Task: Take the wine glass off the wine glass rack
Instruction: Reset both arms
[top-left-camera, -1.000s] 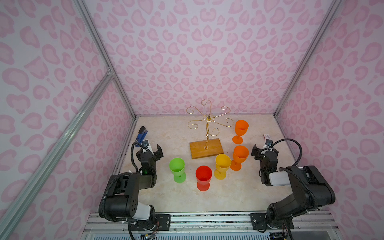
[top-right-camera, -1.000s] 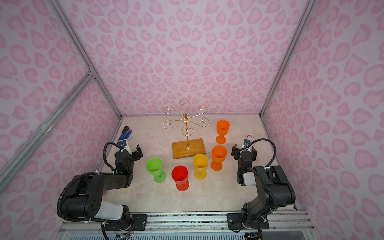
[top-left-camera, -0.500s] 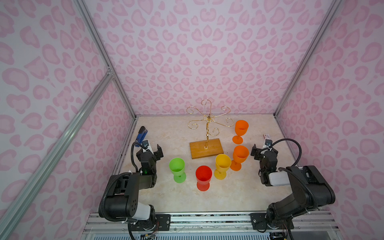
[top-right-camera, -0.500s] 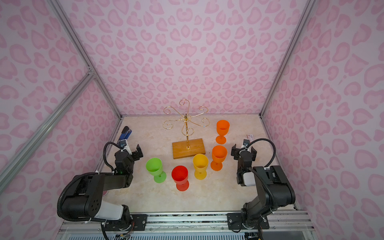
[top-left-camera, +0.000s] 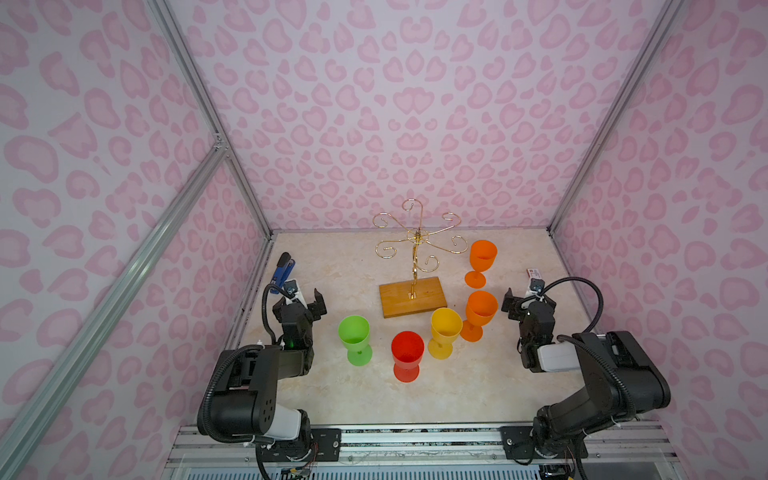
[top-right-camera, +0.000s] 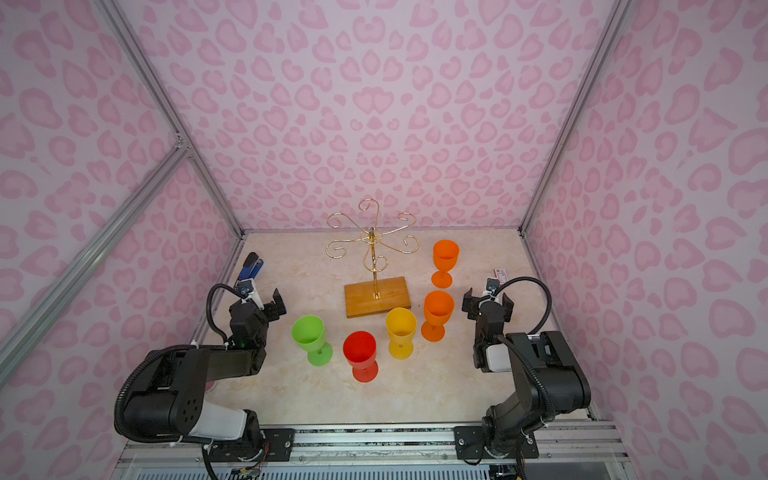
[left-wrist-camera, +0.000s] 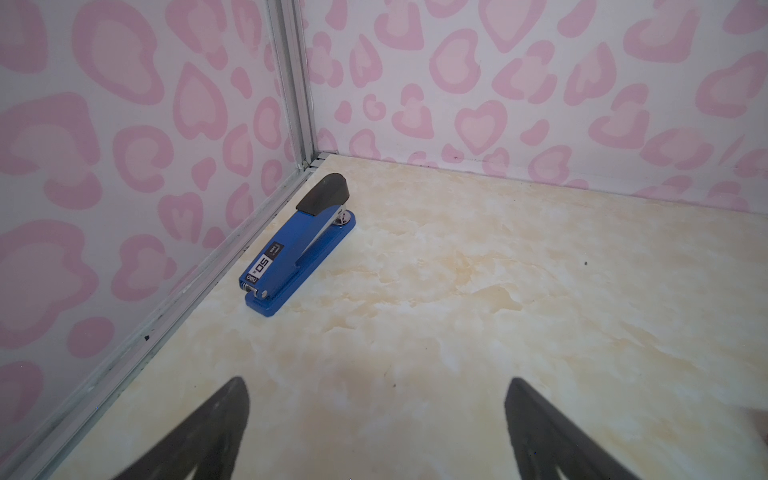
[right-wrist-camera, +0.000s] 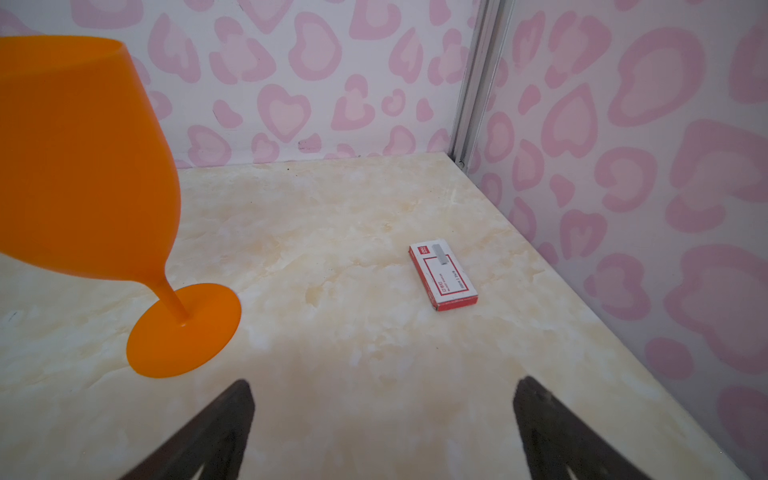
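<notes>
In both top views the wine glass rack (top-left-camera: 412, 296) (top-right-camera: 377, 296) stood at the back middle of the desk (top-left-camera: 478, 395), every curled arm bare. No glass hung on it. Five stood upright on the desk: the green glass (top-left-camera: 354, 330), red glass (top-left-camera: 407, 349) and yellow glass (top-left-camera: 446, 326) in front of the wooden base, the near orange glass (top-left-camera: 481, 308) and far orange glass (top-left-camera: 483, 254) to its right. The left fingers (top-left-camera: 318, 298) and right fingers (top-left-camera: 508, 300) were spread wide, empty, each low by its own side wall.

The left wrist view showed the left fingers (left-wrist-camera: 208, 432) apart over bare desk, a blue stapler (left-wrist-camera: 297, 245) by the wall ahead.

The right wrist view showed the right fingers (right-wrist-camera: 557, 432) apart, the far orange glass (right-wrist-camera: 83, 166) ahead beside a staple box (right-wrist-camera: 442, 276).

The lifting looked done. The right course was to hold clear. Any move by the right arm should rise first, since the near orange glass stood just beside it and would likely tip easily.
</notes>
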